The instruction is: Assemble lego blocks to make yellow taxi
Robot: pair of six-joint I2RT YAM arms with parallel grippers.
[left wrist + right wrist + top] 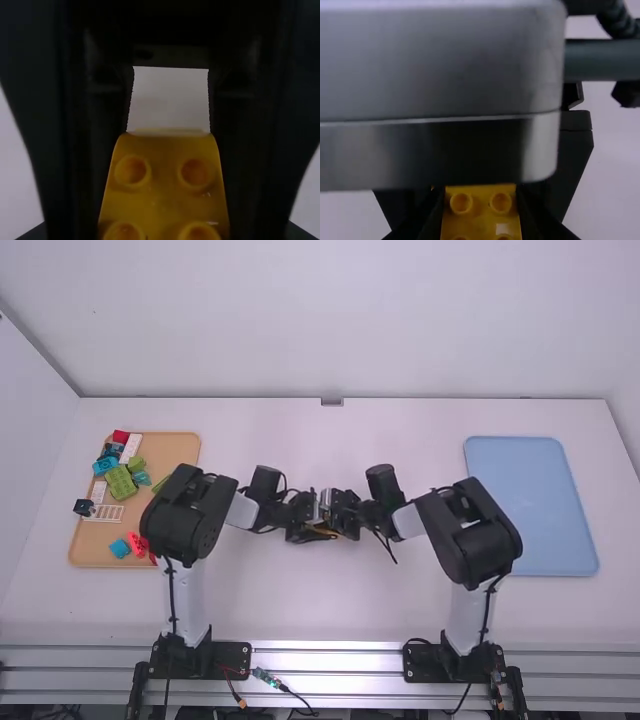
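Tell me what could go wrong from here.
Two risks, as I judge it. The right gripper pinches the yellow block by its sides, so a hard push could make it slip or twist. The left gripper sits right up against the right one, so a small misalignment could make them knock together.

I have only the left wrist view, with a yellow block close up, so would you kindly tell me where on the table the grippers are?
Observer: In the high view, the left gripper and right gripper meet near the middle of the table.
Operator: Thank you. Where might I find other bricks?
Observer: Several bricks lie on the tan tray, left of the grippers.
Operator: Is there another tray?
Observer: Yes, a blue tray lies on the table's right side.
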